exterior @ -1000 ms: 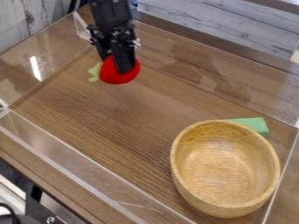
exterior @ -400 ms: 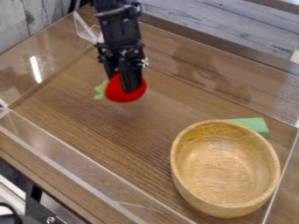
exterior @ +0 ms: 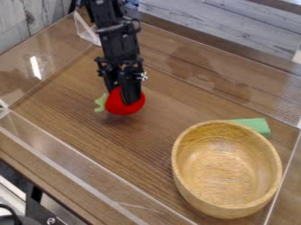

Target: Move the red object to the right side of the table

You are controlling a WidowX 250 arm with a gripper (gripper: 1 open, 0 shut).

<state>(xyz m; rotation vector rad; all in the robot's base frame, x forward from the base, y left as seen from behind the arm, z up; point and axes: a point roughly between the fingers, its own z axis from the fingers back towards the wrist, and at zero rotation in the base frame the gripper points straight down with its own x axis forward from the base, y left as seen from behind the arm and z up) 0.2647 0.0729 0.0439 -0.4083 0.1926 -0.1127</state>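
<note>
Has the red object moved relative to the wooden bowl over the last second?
Yes. The red object, shut in the pincer, has shifted down the frame and slightly right, closer to the wooden bowl, which stayed put.

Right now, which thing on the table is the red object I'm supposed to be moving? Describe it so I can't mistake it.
Start at the dark wood-grain table and find the black gripper in its upper left part. The red object is the small round toy fruit clamped there, a bit of green showing at its left. It is far smaller than the wooden bowl and, unlike the flat green piece behind the bowl, bright red.
</note>
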